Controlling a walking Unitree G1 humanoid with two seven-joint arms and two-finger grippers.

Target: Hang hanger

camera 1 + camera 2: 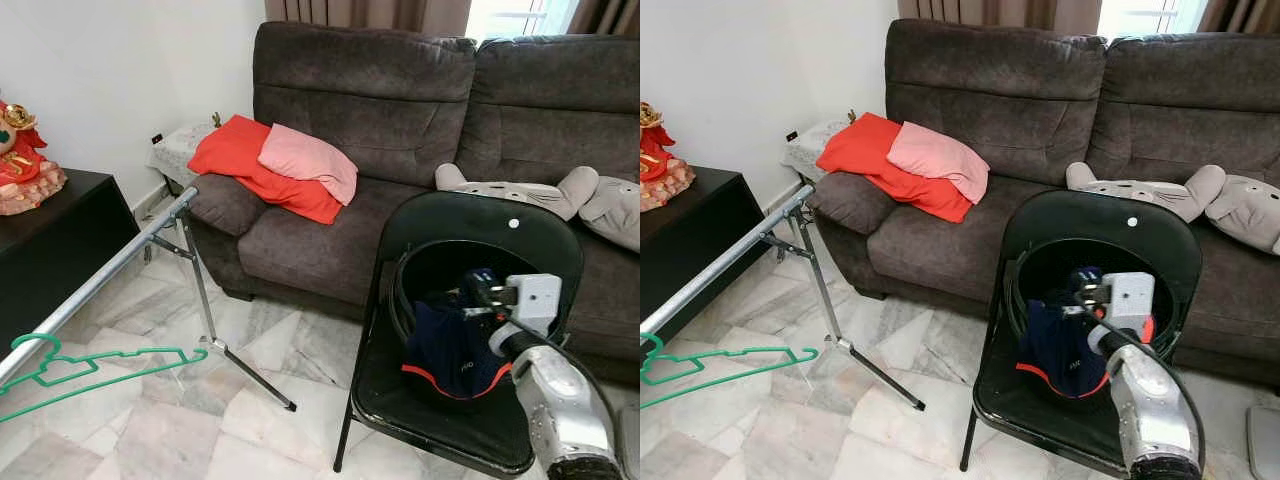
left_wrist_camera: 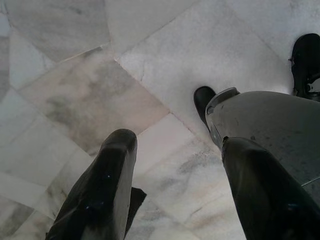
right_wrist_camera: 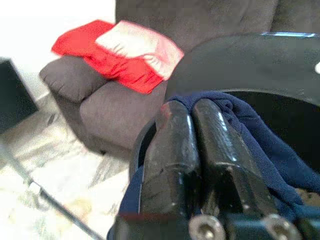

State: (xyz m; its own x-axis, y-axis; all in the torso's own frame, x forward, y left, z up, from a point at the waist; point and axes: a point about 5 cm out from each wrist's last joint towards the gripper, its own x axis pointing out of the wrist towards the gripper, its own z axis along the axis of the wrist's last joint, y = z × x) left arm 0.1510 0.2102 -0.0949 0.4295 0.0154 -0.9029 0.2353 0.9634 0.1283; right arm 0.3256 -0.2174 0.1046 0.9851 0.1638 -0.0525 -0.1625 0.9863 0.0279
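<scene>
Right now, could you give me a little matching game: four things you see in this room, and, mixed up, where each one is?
Things:
1. green hanger
2. navy garment
3. pink cushion
4. left gripper

Places:
A. on the red cushion on the sofa
B. hooked on the metal rail
C. above the marble floor, fingers apart
D. in the tub on the black chair, pinched by the right gripper

Pairs: 1-B, 2-D, 3-A, 4-C
</scene>
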